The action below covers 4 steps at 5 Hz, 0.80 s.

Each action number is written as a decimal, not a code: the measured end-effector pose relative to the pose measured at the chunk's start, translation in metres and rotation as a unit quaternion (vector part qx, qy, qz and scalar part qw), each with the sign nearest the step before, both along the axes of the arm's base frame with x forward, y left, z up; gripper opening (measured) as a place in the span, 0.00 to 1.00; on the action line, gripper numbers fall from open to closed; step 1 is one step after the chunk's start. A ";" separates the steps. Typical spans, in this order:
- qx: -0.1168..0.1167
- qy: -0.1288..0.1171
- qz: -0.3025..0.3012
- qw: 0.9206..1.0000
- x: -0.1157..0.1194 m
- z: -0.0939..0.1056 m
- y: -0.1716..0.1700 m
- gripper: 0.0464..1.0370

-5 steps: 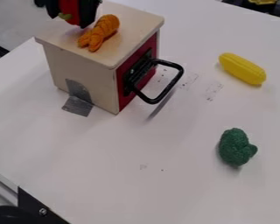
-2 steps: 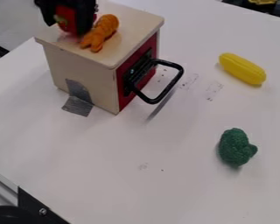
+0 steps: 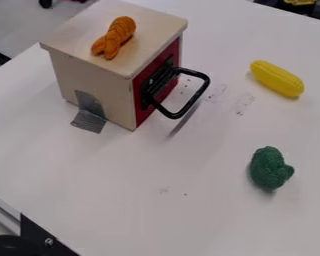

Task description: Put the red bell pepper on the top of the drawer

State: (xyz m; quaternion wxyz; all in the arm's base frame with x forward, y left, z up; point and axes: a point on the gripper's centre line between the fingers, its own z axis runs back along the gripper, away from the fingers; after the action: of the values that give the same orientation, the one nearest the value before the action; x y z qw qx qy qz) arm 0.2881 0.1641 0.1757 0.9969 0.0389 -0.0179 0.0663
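We cannot tell where the red bell pepper is, nor can we tell whether the gripper is released, clenched or grasping something. On the top of the drawer [image 3: 76,37], at the upper left of our view, we see a ridged orange toy [image 3: 116,36] lying aslant, its forked end toward the lower left, touching the pale wood. The drawer's red front [image 3: 141,114] faces right, and from its dark fitting [image 3: 159,80] a black looped handle [image 3: 201,92] sticks out over the table [image 3: 129,195], casting a thin shadow below it. Low on the pale side wall we find a piece of grey tape [image 3: 89,121], which runs down from the wood and onto the tabletop. To the right of the handle, well apart from it, a yellow toy [image 3: 277,79] lies on its side, tilted down to the right. Below that, also on the table, we see a bumpy green toy [image 3: 268,169] with a small knob at its right. Between the handle and the yellow toy there are faint dark marks [image 3: 244,102] on the white surface. Farther out, at our lower left corner, a black bracket [image 3: 46,239] with a screw sits beside a metal rail [image 3: 4,215] and a rounded black object [image 3: 8,246]
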 end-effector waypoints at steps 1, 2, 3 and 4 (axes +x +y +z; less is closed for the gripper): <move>-0.002 0.004 0.000 1.000 -0.002 0.001 0.001 0.96; 0.014 0.018 -0.003 1.000 -0.006 -0.009 0.003 0.96; 0.017 0.022 -0.007 1.000 -0.007 -0.021 0.001 0.96; 0.016 0.018 -0.007 1.000 -0.008 -0.034 0.000 0.96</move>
State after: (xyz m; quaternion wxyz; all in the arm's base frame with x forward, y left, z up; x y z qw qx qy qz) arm 0.2798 0.1637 0.1419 0.9967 0.0555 -0.0010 0.0584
